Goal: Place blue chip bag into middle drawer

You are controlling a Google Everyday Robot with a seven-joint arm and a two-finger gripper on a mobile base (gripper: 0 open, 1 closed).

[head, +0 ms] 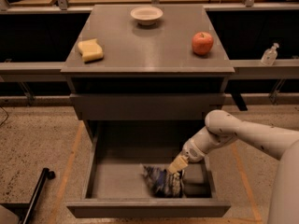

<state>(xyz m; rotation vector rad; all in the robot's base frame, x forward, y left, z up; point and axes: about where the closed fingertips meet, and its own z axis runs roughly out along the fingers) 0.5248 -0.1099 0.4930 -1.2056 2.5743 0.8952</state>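
Note:
The blue chip bag (163, 181), dark navy foil with pale markings, lies on the floor of the open middle drawer (117, 178), right of its middle and near the front wall. My gripper (178, 164) reaches down into the drawer from the right and sits just over the bag's upper right edge, touching or almost touching it. The white arm (233, 134) comes in from the right edge of the view.
On the cabinet top (145, 45) stand a yellow sponge (90, 50) at the left, a white bowl (146, 15) at the back and a red apple (202, 43) at the right. A closed drawer front (147, 106) overhangs the open drawer. A clear bottle (269, 55) stands on the right ledge.

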